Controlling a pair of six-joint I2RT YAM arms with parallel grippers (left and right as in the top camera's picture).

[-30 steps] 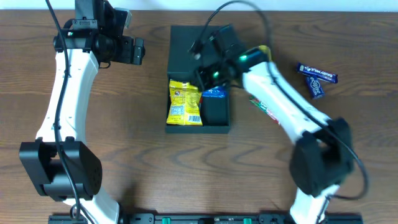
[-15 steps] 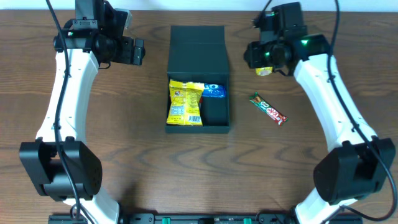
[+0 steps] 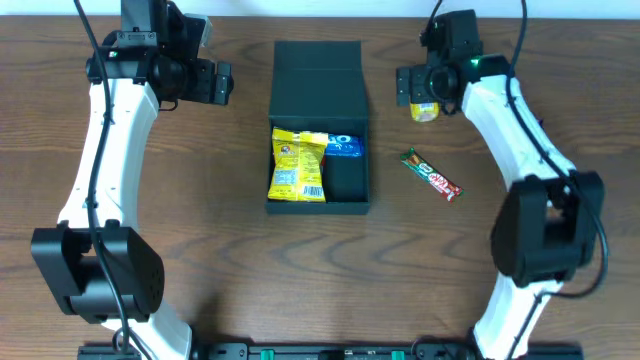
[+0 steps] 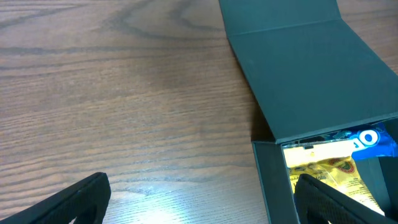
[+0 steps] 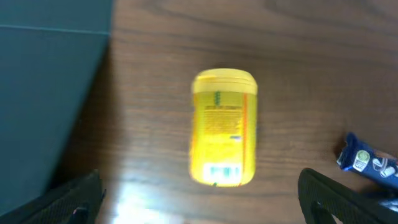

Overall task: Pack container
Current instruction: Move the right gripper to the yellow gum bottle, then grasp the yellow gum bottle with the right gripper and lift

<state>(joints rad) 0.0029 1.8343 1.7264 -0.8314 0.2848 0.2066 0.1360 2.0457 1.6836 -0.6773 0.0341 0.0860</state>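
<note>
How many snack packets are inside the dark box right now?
2: a yellow packet on the left side of the container, and a blue packet beside it on the right, nearer the hinged lid. More could lie hidden underneath them.

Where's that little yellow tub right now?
In the right wrist view, the yellow tub lies on its side on the table, right of the container's open lid and just beneath the open right pincer; a blue packet lies further right.

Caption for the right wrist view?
Open right pincer above a yellow canister lying on the table beside the dark container.
</note>
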